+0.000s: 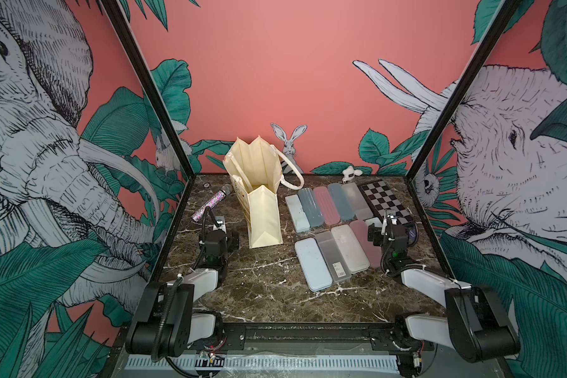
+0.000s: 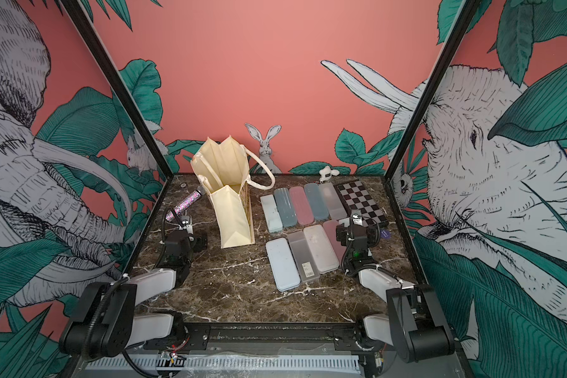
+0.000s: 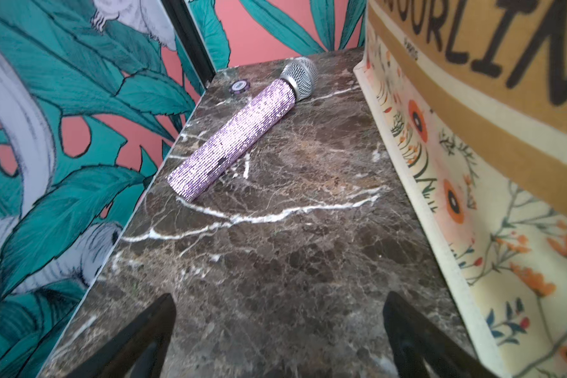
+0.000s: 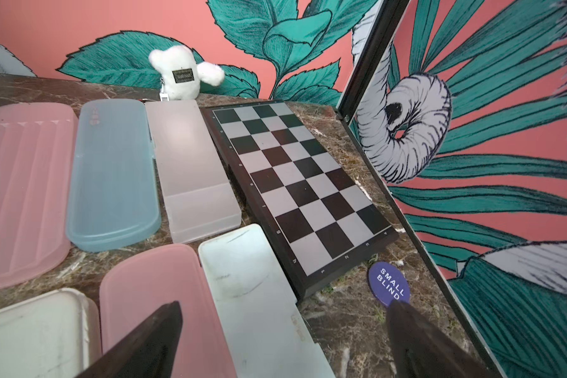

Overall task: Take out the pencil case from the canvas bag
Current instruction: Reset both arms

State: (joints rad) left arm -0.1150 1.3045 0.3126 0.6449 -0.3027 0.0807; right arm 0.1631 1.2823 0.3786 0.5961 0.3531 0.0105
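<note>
The cream canvas bag (image 1: 263, 209) stands upright left of the table's middle, its mouth open toward the camera in both top views; one loop handle hangs over its right side. Its floral face with mustard stripes (image 3: 472, 196) fills one side of the left wrist view. No pencil case shows inside it; what it holds is hidden by its walls. My left gripper (image 3: 279, 296) is open over bare marble just left of the bag's base. My right gripper (image 4: 285, 302) is open and empty, low over a pale case (image 4: 259, 294) on the right.
Several plastic pencil cases lie in two rows (image 1: 328, 203) right of the bag. A chessboard (image 1: 385, 199) lies at the far right, a white plush (image 1: 351, 173) behind it. A glitter microphone (image 3: 239, 131) lies left of the bag. A blue chip (image 4: 388, 283) sits by the right fingertip.
</note>
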